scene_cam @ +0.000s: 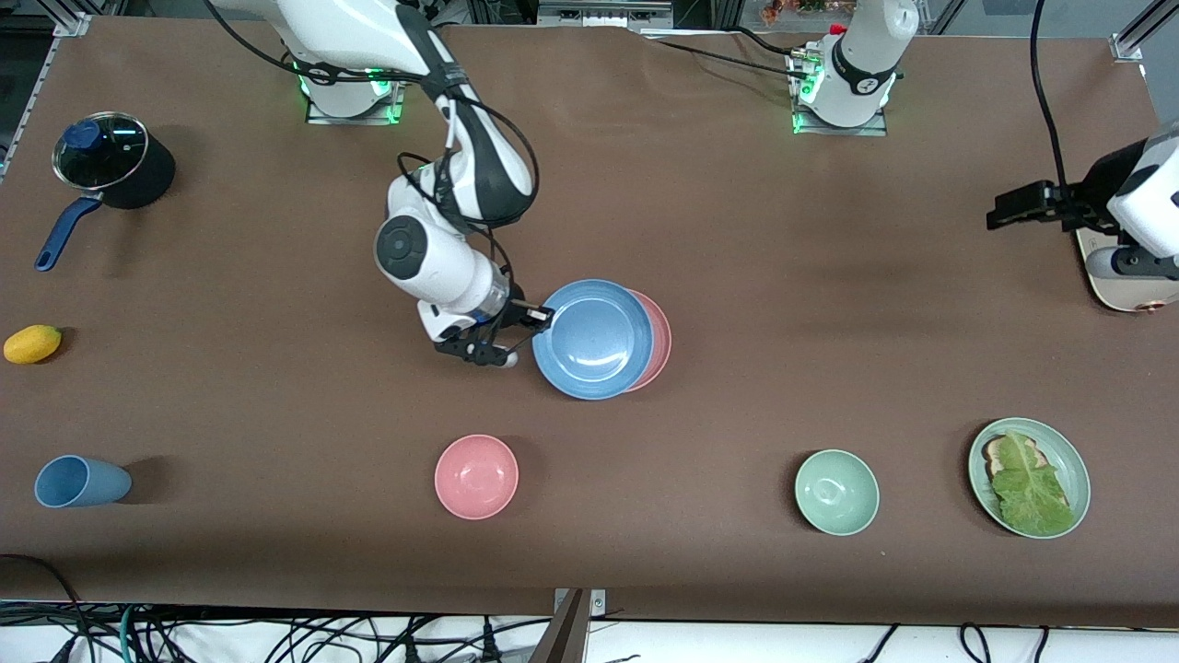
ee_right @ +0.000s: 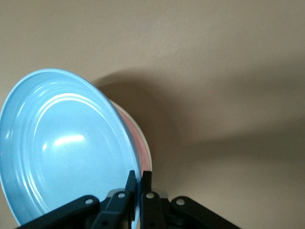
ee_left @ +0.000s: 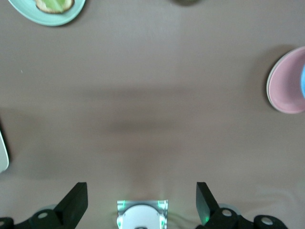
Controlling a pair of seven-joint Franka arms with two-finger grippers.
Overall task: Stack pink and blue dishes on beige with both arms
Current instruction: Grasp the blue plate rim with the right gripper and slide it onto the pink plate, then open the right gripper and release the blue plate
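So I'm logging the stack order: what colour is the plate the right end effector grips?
Light blue plate, clearest in the right wrist view.

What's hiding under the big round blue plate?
Under the light blue round plate, pinched at its rim by the right gripper, a pink round plate peeks out, with a thin cream rim below it. The rest is covered.

A black pot (scene_cam: 124, 170) with a glass lid and a blue handle sits on the brown desk (scene_cam: 737, 276) near a yellow lemon (scene_cam: 32, 343). Closer to the front camera are a blue cup (scene_cam: 78, 482) lying on its side, a pink bowl (scene_cam: 476, 476), a green bowl (scene_cam: 836, 492), and a green plate (scene_cam: 1068, 456) with bread and lettuce.
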